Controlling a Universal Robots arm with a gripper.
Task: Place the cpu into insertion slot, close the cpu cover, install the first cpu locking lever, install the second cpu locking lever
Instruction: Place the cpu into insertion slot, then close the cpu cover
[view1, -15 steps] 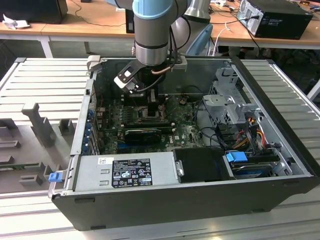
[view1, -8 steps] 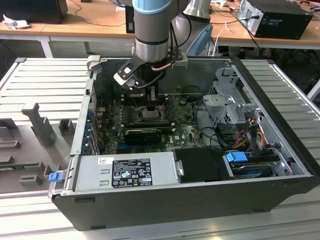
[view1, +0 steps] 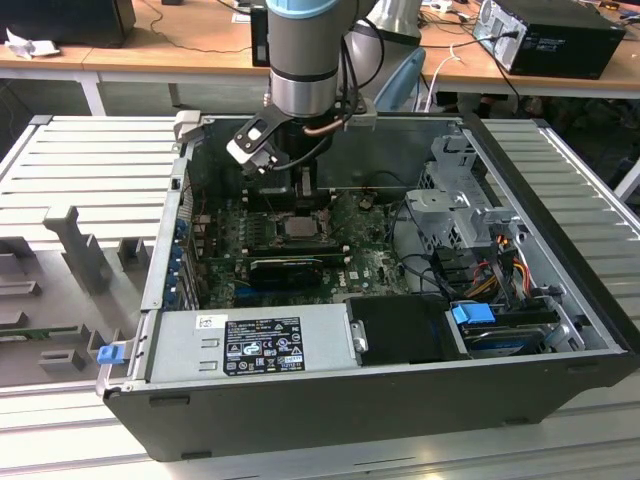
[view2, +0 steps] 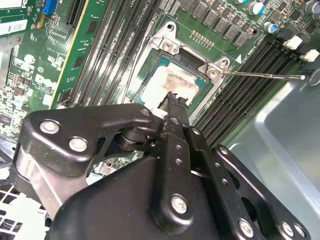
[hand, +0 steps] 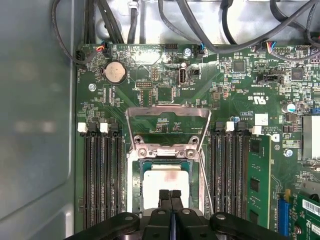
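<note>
Item: processor fitting, first step near its end, by judgement. Tool: black two-finger gripper (hand: 171, 196), fingers pressed together with nothing between them, tips over the chip's face; whether they touch it cannot be told. In the exterior view it hangs at upper centre, inside the open black tower computer case (view1: 300, 400). Task's thing: the small flat square cpu with pale silver-beige metal face (hand: 165, 179), lying flat and square within the insertion slot, a square black socket with thin silver rim (hand: 135, 190). Cover: the thin grey metal cpu cover frame with square cut-out (hand: 165, 111), tipped up on its hinge just beyond the chip, not yet closed. Levers: two thin silver wire locking levers (view2: 265, 76), one on each side of the socket, neither latched. Judgement on the next move: closing the frame would call for the tips to lift clear of the chip without dragging it, then meet the frame's raised edge and fold it down over the socket. Surroundings: green motherboard (hand: 165, 90); long black memory slots (hand: 100, 175) close on both sides of the socket, low; round silver coin cell (hand: 114, 72) and black cables (hand: 200, 25) beyond the cover, well apart. Obstructions: the upright frame itself and the free levers near the fingers; the grey case wall (view2: 280, 150) close on one side.
</note>
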